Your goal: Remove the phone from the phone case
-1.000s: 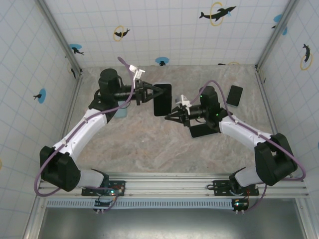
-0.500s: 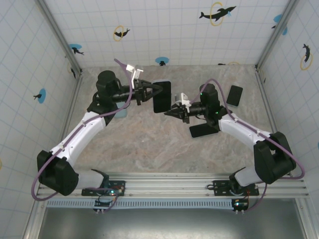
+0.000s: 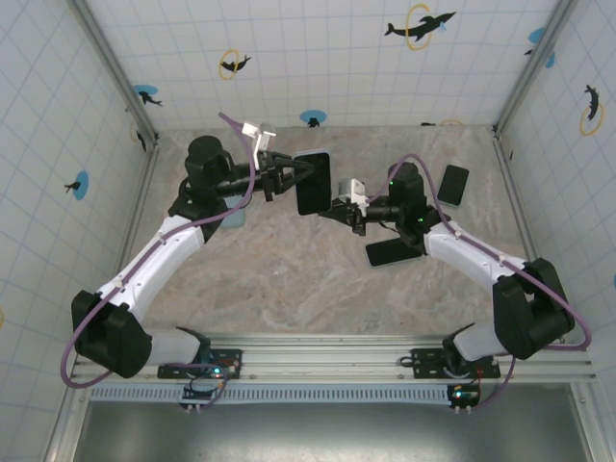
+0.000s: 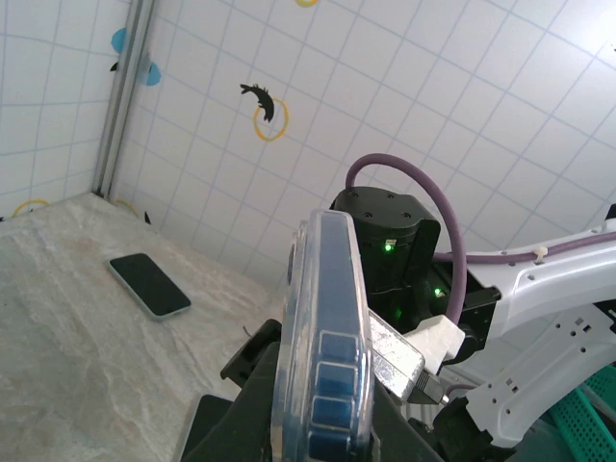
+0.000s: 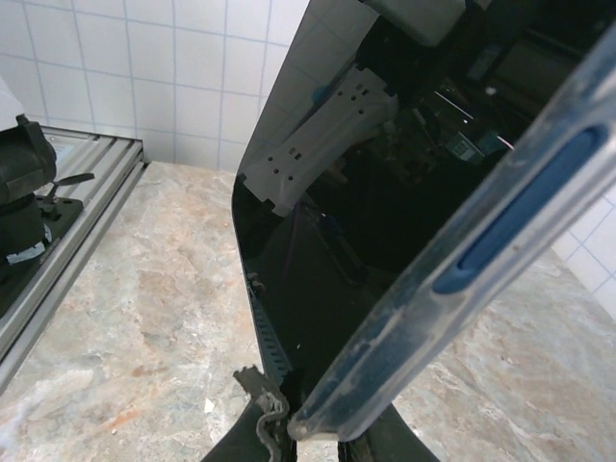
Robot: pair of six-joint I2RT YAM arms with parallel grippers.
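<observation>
Above the far middle of the desk [image 3: 289, 279], clear of its marbled top, the phone [image 3: 313, 185] hangs on edge, in its phone case [image 4: 322, 327]. From overhead it reads as a dark upright slab between the two arms. The left wrist view meets it edge-on: a clear, frosted rim with a row of blue buttons down the side. The right wrist view faces the black screen [image 5: 356, 260], which mirrors the arm's white and black parts, with the case's scuffed clear edge and one blue button running down to a lower corner.

The left claw [image 3: 292, 178] comes in from the left and is clamped on the left side of the case, its dark fingers [image 4: 252, 385] pressed against the case. The right claw [image 3: 330, 208] reaches in from the right at the lower right corner. Its fingers stand narrow with that corner of the case pinched between them, one ridged finger [image 5: 260, 399] lying against the screen side.

On the desk, a second phone [image 3: 453, 184] lies flat, screen up, near the far right corner, well apart from the claws. Another dark flat device [image 3: 390, 252] lies under the right arm's forearm.
</observation>
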